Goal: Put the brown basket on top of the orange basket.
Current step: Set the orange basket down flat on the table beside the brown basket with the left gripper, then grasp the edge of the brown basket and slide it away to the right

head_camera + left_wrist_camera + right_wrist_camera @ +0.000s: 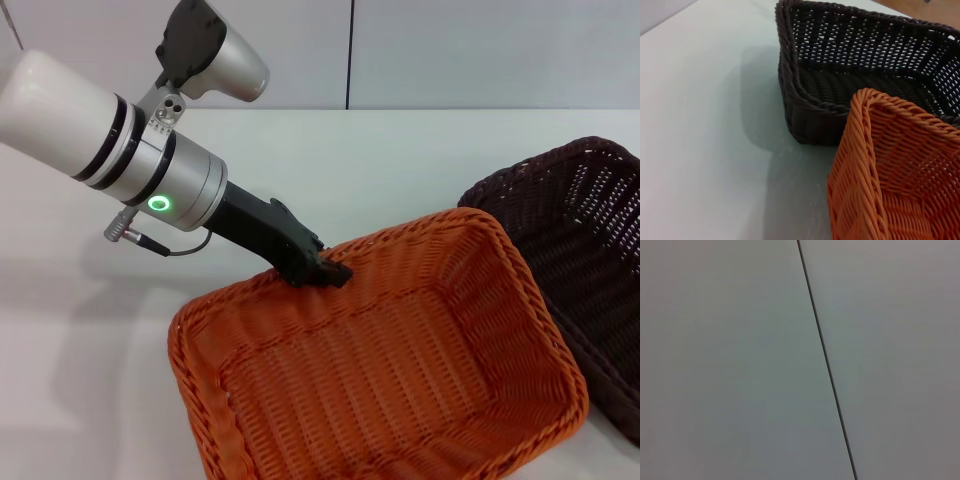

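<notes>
The orange basket fills the near middle of the head view, and its right side overlaps the brown basket at the right. My left gripper is at the orange basket's far rim, shut on the braided edge. The left wrist view shows a corner of the orange basket close up. Just beyond that corner stands the brown basket, open and holding nothing. My right gripper shows in no view; the right wrist view shows only a pale surface with a dark seam.
A white table stretches behind and to the left of the baskets. A pale wall with a dark vertical seam stands at the back. Part of the brown basket runs past the head view's right edge.
</notes>
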Controlling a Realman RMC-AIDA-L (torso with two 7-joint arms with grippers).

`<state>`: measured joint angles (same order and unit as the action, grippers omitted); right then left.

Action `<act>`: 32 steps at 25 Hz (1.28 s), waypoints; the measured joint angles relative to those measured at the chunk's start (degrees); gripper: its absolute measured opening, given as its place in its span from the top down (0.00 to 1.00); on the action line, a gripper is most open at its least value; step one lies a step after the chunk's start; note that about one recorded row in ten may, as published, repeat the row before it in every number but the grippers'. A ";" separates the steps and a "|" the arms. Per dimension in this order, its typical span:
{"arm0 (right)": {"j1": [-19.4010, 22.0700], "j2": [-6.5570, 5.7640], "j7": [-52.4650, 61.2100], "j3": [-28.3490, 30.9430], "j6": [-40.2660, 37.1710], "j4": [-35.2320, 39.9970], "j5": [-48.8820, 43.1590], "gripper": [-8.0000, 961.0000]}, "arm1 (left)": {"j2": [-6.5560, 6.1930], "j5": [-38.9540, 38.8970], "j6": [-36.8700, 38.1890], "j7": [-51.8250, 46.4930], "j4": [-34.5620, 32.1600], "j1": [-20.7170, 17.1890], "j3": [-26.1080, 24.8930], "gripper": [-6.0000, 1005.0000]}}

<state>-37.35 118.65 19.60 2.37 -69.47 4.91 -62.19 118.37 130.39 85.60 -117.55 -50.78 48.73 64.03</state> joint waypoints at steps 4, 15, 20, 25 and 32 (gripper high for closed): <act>0.00 0.00 0.00 0.00 0.09 -0.10 0.04 0.48 | -0.06 -0.91 0.58 0.62 0.20 -0.02 0.34 0.83; 0.05 0.04 -0.01 0.00 0.02 -0.51 -0.09 0.48 | -0.16 -1.23 1.24 -0.41 -1.15 -0.72 1.13 0.83; 0.26 0.06 -0.01 0.00 -0.11 -0.62 -0.08 0.48 | -0.18 -1.00 0.30 -0.88 -1.60 -0.94 1.32 0.80; 0.34 0.09 -0.01 0.00 0.09 -1.14 -0.08 0.48 | -0.14 -0.84 0.16 -0.66 -2.93 -1.11 1.60 0.68; 0.44 0.09 -0.31 0.00 0.17 -1.23 0.08 0.48 | -0.40 -0.79 -2.33 -0.22 -3.92 -1.57 1.26 0.35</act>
<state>-36.91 118.74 19.29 2.37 -69.30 3.68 -62.11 117.98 129.60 83.27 -117.77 -54.69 47.15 65.29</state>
